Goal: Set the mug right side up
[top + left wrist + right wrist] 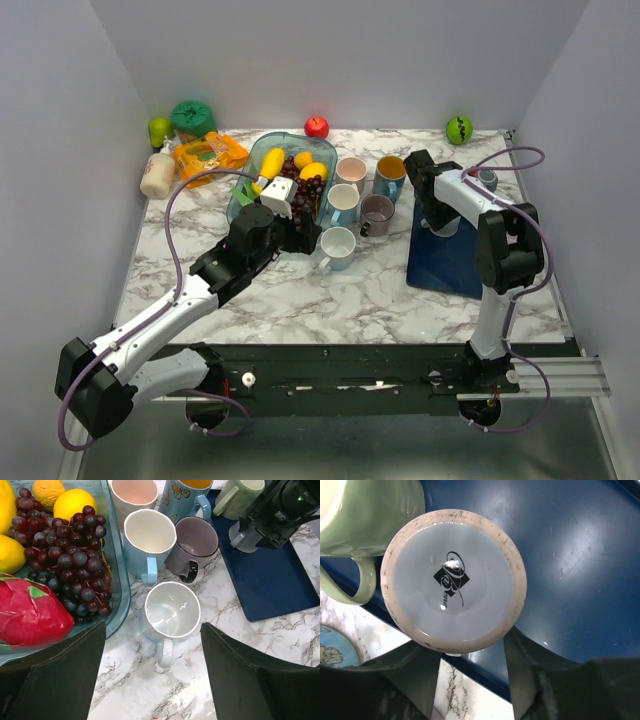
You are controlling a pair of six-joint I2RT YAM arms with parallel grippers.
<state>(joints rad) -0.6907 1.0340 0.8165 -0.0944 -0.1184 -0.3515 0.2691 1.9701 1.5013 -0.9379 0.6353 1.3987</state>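
An upside-down pale mug [452, 580] stands on the blue mat [570, 555], its printed base facing the right wrist camera. My right gripper [472, 652] straddles it, and both fingers [415, 680] are still closing. From above, the gripper [438, 215] sits over the mug [449, 229]. My left gripper [153, 630] is open and empty, well above an upright white mug [171, 611] on the marble. The top view shows it [305, 236] left of that mug [337, 246].
A green mug [365, 515] lies against the upside-down one. Several upright mugs [360, 190] cluster mid-table. A glass dish of fruit [285, 175] stands on the left. An apple [316, 126], a green ball [459, 129], a bottle [158, 172] and packets line the back.
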